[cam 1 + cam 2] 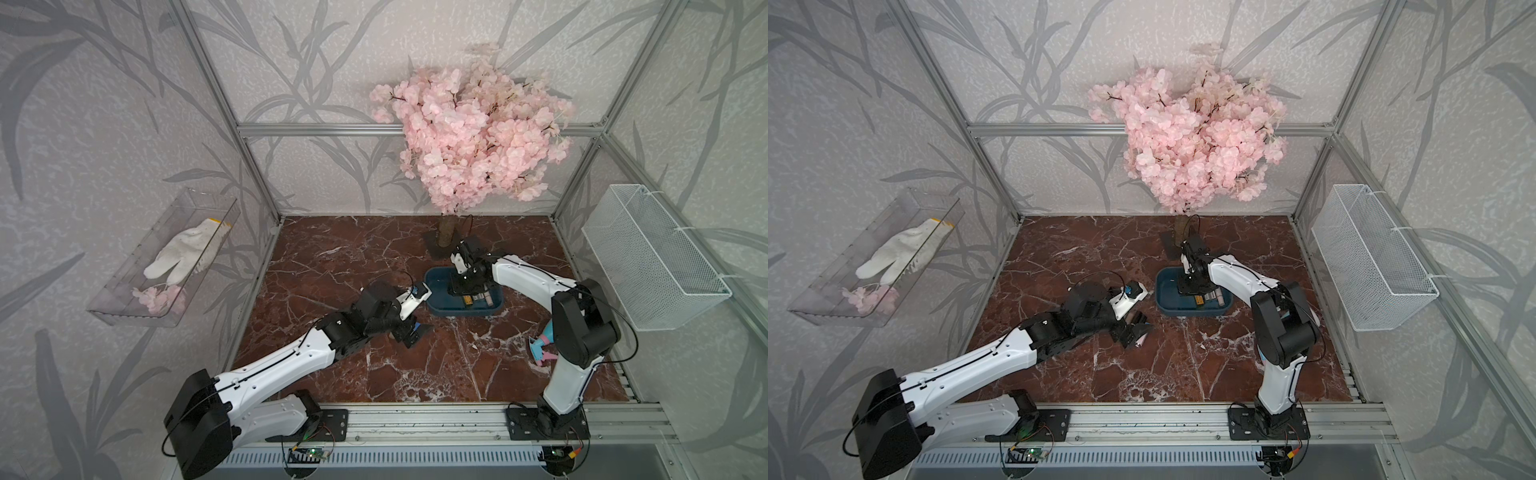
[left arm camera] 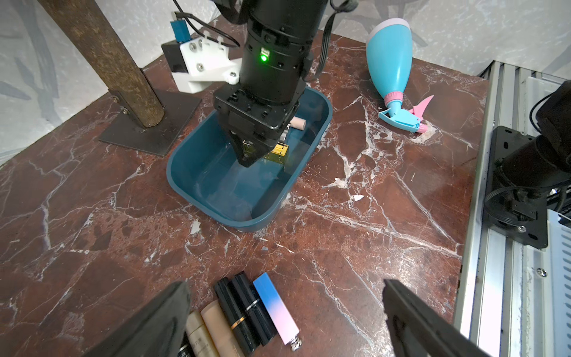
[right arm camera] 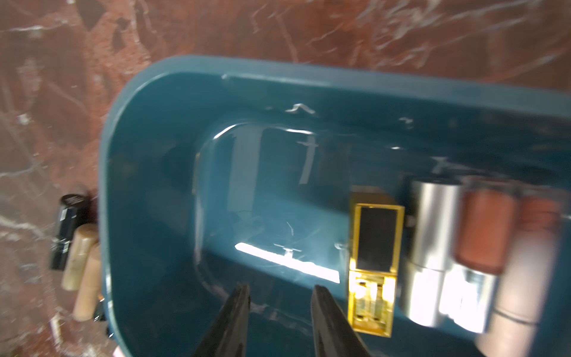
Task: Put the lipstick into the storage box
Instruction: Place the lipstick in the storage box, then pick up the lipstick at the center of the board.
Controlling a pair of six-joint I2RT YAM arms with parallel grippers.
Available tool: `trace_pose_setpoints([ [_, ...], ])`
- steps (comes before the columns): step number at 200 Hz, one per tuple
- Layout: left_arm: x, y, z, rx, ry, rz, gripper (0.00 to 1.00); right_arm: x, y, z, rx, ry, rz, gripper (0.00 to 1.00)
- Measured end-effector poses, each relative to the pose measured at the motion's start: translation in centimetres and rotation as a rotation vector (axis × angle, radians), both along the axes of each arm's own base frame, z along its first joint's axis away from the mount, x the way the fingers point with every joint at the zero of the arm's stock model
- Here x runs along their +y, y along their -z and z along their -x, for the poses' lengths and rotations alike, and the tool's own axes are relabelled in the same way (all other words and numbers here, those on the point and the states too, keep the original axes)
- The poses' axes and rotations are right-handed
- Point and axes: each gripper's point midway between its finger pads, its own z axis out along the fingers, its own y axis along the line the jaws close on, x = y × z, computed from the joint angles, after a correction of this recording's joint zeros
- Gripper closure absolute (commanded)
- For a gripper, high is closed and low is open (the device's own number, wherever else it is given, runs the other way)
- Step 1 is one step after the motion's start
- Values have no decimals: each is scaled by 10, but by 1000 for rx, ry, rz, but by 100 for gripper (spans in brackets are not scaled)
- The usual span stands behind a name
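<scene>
Lipsticks [image 3: 432, 247] lie side by side at one end of the storage box [image 2: 216, 182], on its floor. They are a gold-and-black lipstick [image 3: 374, 262], a silver tube [image 3: 432, 222] touching it, and a rust-capped tube [image 3: 485, 231] beyond. Blur hides what lies past that.

The right gripper [image 3: 279, 287] reaches down into the box. Its fingers [image 3: 234, 318] are a little apart with nothing between them, and their tips are low over the bare floor just beside the gold-and-black lipstick. Whether they touch the floor I cannot tell.

Outside the box, near it on the red marble table [image 1: 332, 257], lies a row of lipsticks [image 2: 238, 312]. It is made up of beige tubes [image 2: 216, 327], three black ones and a blue-to-pink lipstick [image 2: 275, 309], all touching. The left gripper [image 2: 285, 286] hangs over this row with its fingers [image 2: 160, 318] spread wide, one on each side, gripping nothing.

A blue spray bottle [image 2: 392, 61] lies on its side well apart from the box. A pink blossom tree [image 1: 469, 129] stands behind the box. On one wall, a clear plastic bin [image 1: 108, 309] holds a white glove [image 1: 183, 253] and loose pink blossoms [image 1: 160, 297]. A white wire-mesh basket [image 1: 648, 257] hangs on the opposite wall.
</scene>
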Motion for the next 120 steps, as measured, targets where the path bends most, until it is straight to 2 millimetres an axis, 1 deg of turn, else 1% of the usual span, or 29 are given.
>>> trace_pose_setpoints([
  [16, 6, 0, 0, -1, -30, 7, 0, 11, -9, 9, -10, -32, -48, 61],
  [30, 15, -1, 2, -4, -68, 15, 0, 27, -26, 17, -41, -72, -98, 60],
  [49, 31, -3, 5, -14, -127, 40, 0, 50, -55, 32, -91, -123, -158, 60],
  [66, 47, -4, 10, -19, -180, 66, 0, 64, -69, 48, -103, -154, -172, 60],
  [78, 56, -5, 14, -23, -212, 84, 0, 72, -71, 59, -96, -165, -157, 60],
  [89, 65, -7, 16, -30, -242, 100, 0, 77, -67, 71, -83, -168, -120, 57],
  [97, 71, -8, 18, -33, -262, 111, 0, 82, -63, 82, -71, -178, -90, 55],
  [109, 79, -10, 20, -39, -287, 127, 0, 88, -58, 100, -56, -194, -49, 54],
  [120, 85, -13, 22, -46, -307, 141, 0, 94, -55, 117, -46, -209, -15, 50],
])
